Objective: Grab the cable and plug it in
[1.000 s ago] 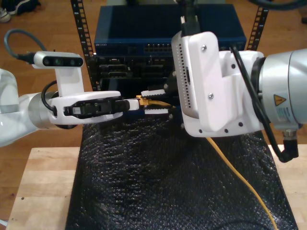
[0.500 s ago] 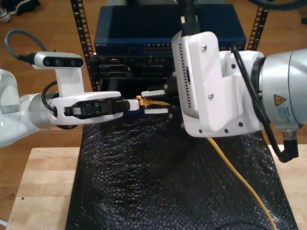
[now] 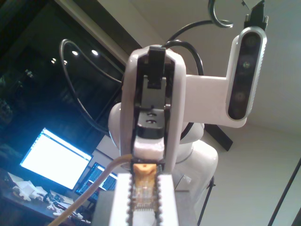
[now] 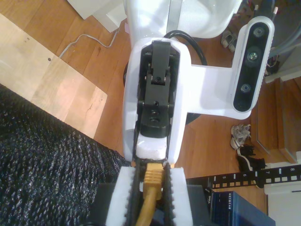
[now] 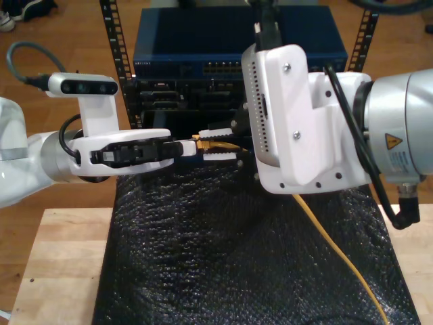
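Note:
The yellow-orange cable (image 5: 216, 143) hangs in mid-air between both grippers, in front of the rack. My first gripper (image 5: 186, 147), coming from the exterior view's left, is shut on the cable's clear plug (image 3: 144, 195), which fills the gap between its serrated fingers (image 3: 168, 197). My second gripper (image 5: 206, 142), on the big arm at the exterior view's right, holds the ribbed boot (image 4: 153, 181) just behind the plug, one finger above it and one below. The two grippers' tips nearly touch. The rest of the cable (image 5: 338, 257) trails over the mat toward the exterior view's lower right.
A black textured mat (image 5: 223, 257) covers the wooden table (image 5: 67, 257). Behind the grippers stands a rack with a blue switch (image 5: 237, 51) and its row of ports (image 5: 223, 68). The second arm's white housing (image 5: 291, 115) hides much of the rack's right side in the exterior view.

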`<state>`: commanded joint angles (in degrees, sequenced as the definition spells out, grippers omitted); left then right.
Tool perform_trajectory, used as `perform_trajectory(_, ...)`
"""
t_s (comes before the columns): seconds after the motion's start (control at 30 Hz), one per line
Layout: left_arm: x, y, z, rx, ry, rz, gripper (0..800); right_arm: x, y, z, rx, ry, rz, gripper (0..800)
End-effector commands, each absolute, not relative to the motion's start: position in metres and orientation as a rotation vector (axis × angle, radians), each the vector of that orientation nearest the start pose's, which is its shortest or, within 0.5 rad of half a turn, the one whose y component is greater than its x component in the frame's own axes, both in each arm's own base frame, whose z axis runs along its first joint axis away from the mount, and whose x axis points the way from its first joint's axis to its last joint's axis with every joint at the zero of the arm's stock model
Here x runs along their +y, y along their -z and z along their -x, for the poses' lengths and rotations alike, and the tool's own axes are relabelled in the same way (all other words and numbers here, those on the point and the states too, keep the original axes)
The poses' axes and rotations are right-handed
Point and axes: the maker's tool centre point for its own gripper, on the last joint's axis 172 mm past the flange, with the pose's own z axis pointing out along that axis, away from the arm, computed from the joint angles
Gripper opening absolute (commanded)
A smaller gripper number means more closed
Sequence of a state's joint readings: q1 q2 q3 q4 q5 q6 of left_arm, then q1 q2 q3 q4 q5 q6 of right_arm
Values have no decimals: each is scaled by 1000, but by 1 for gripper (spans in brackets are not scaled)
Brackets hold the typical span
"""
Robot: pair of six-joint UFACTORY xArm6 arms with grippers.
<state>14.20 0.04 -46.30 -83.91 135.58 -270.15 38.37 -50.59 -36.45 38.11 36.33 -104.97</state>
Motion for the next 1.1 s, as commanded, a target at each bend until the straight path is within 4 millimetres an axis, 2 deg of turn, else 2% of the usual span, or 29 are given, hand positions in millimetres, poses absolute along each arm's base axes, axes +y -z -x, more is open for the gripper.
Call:
perform_trajectory(0.17, -176, -448, -288, -706, -434, -876, 6, 307, -457, -290, 2423, -1577, -1323, 99)
perform_trajectory(0.23, -176, -448, -288, -704, -430, -877, 7, 307, -458, -290, 2421, -1578, -1323, 54)
perform_trajectory(0.4, -176, -447, -289, -701, -427, -877, 39, 307, -454, -289, 2427, -1573, -1331, 27)
perform_trajectory(0.43, -176, -447, -289, -701, -427, -877, 77, 307, -454, -289, 2427, -1573, -1331, 26)
perform_trajectory(0.5, -175, -447, -290, -697, -424, -876, 208, 307, -454, -289, 2427, -1574, -1332, 21)
perform_trajectory(0.73, -175, -444, -292, -679, -403, -882, 302, 307, -454, -289, 2427, -1577, -1335, 1)
perform_trajectory(0.93, -175, -443, -292, -675, -401, -885, 491, 307, -453, -290, 2427, -1575, -1337, 1)
perform_trajectory(1.0, -175, -443, -293, -674, -403, -888, 515, 308, -452, -290, 2429, -1573, -1343, 1)
perform_trajectory(1.1, -175, -443, -294, -674, -409, -888, 611, 310, -450, -291, 2430, -1581, -1374, 1)
